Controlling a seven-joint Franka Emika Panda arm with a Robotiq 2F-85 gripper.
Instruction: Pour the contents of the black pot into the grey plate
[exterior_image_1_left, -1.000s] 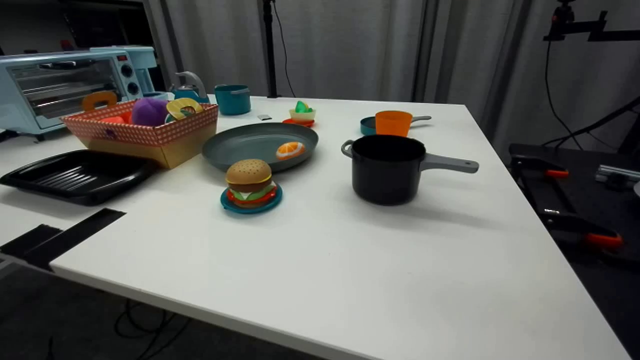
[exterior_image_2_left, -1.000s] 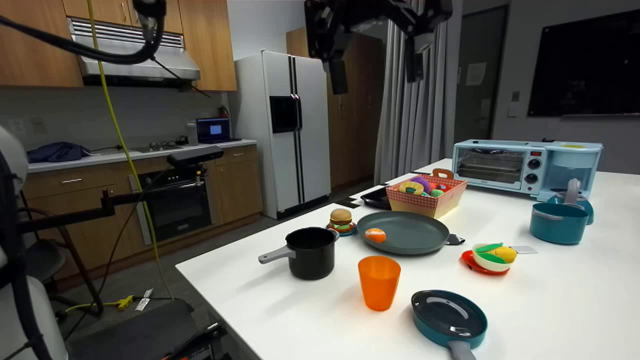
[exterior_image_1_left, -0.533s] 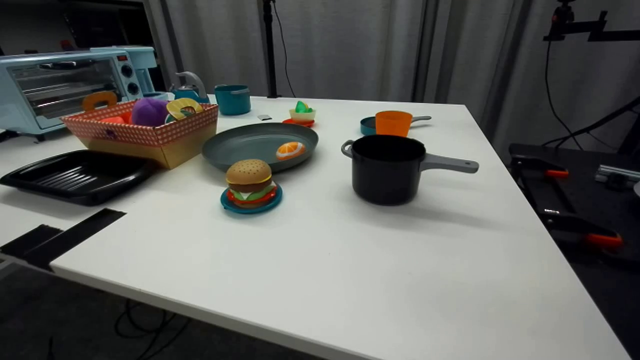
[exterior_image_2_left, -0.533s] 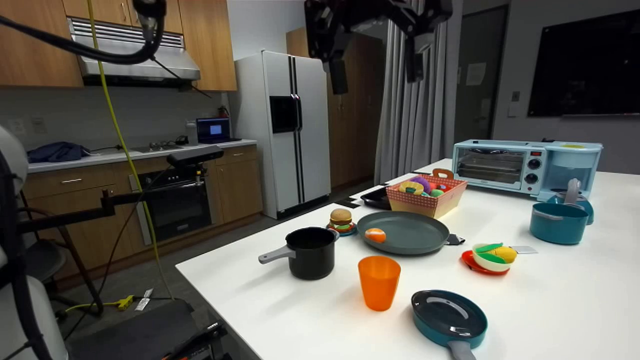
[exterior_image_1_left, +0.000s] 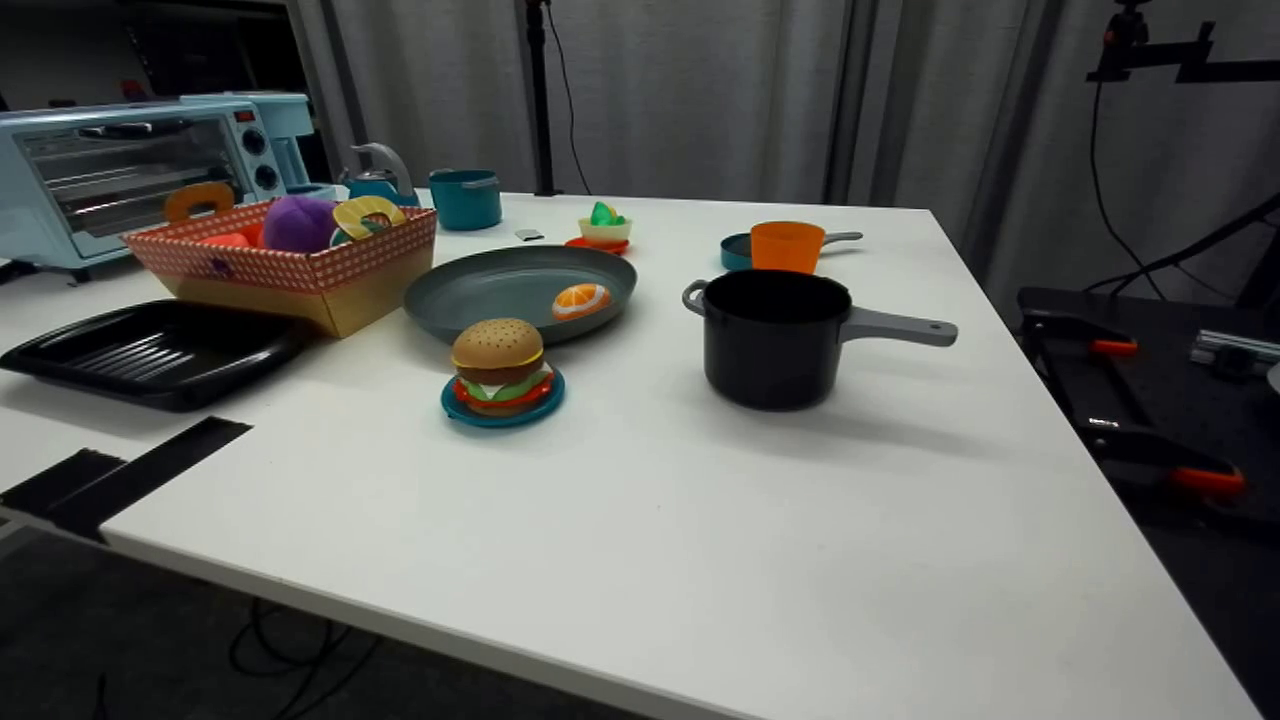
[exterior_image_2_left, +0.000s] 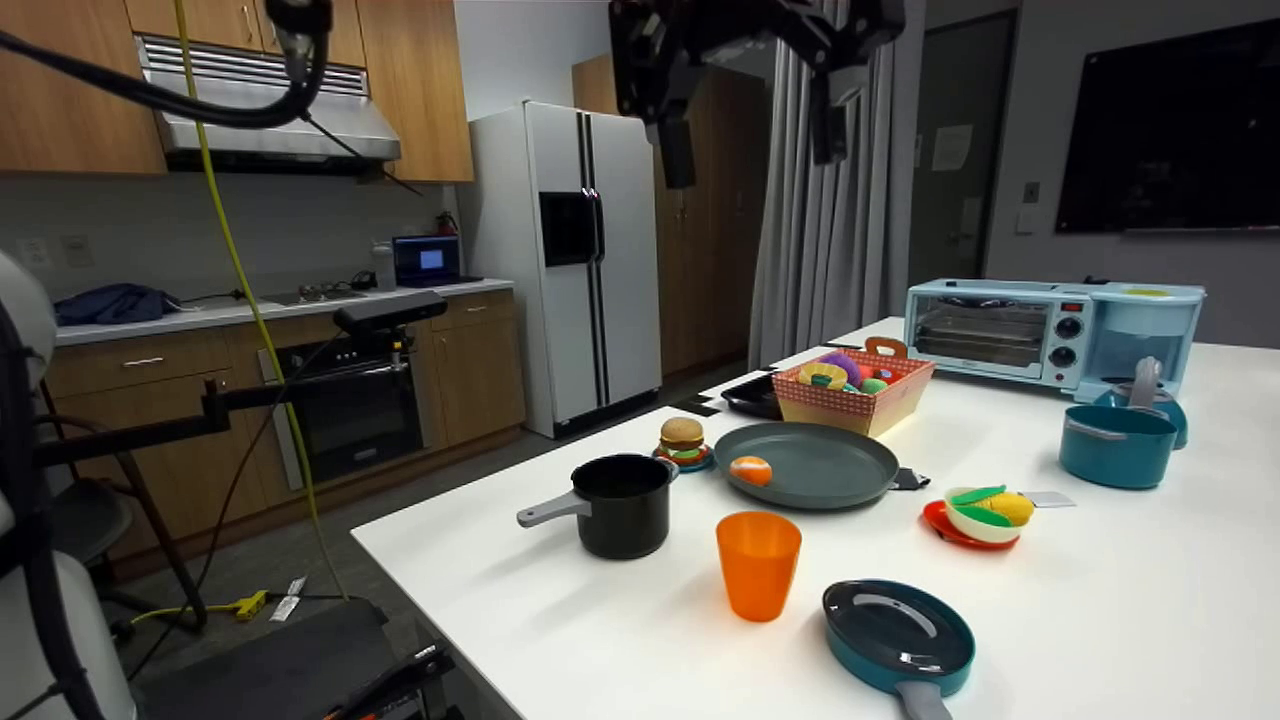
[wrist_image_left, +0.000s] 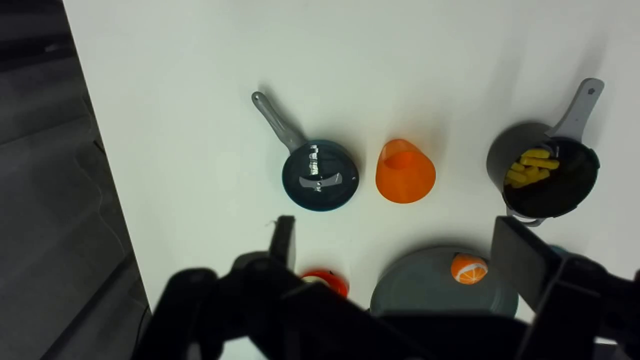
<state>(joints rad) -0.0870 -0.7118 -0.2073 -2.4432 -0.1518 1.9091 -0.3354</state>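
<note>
Exterior views: the pot (exterior_image_1_left: 773, 350) and plate (exterior_image_1_left: 480, 290) are unchanged in position from one second earlier, as is the end effector (exterior_image_2_left: 755, 165) where shown. The pot stands upright on the desk (exterior_image_1_left: 600, 520), near the plate yet apart from it; an orange wedge (exterior_image_1_left: 581, 300) rests in the plate. Yellow pieces (wrist_image_left: 540, 163) inside the pot are visible in the wrist view alone; elsewhere its interior is too dark to read. In an exterior view, the burger (exterior_image_1_left: 498, 365) occludes part of the plate's rim and the pot the cup's (exterior_image_1_left: 787, 247) base. The end effector, cropped by the upper frame edge, hangs above the desk, fingers (exterior_image_2_left: 677, 155) downward and spread wide, grasping nothing.
</note>
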